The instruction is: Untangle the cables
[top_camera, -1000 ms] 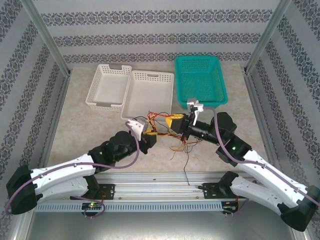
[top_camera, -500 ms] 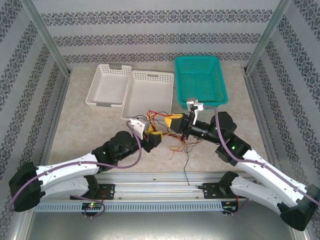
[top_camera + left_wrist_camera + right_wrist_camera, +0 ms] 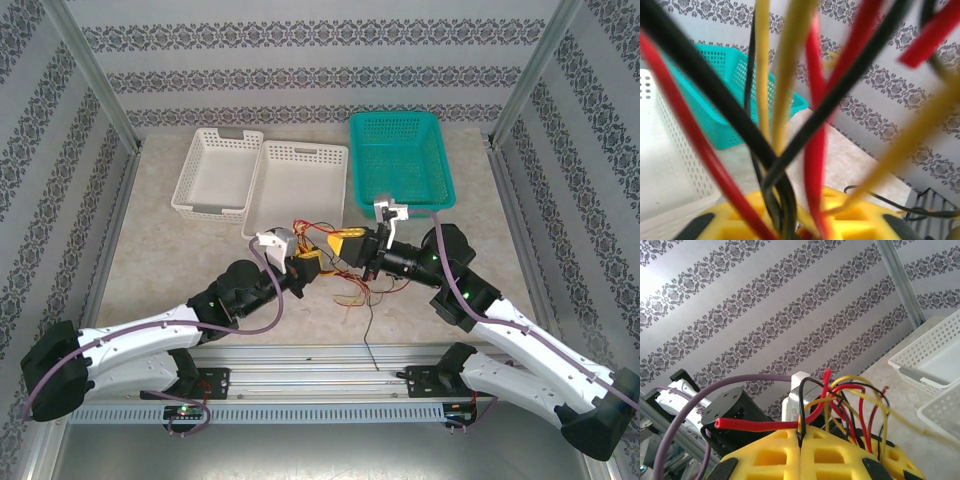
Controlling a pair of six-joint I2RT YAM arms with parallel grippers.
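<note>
The left gripper (image 3: 308,265) has moved up-right toward the right gripper (image 3: 349,243), both pinching the cables (image 3: 352,290) at the centre of the top view, so separation seems hardly started.

- Top cam sits high up behind the arm bases (image 3: 190,378), looking down and forward over the whole table (image 3: 170,260).
- Left wrist cam is jammed right up against the cables (image 3: 812,150), blurry, facing the teal basket (image 3: 720,100) and wallpaper (image 3: 900,100).
- Right wrist cam sits low, tilted up at the wallpaper, white baskets (image 3: 945,415) on its right edge.
- All three catch the cables.
</note>
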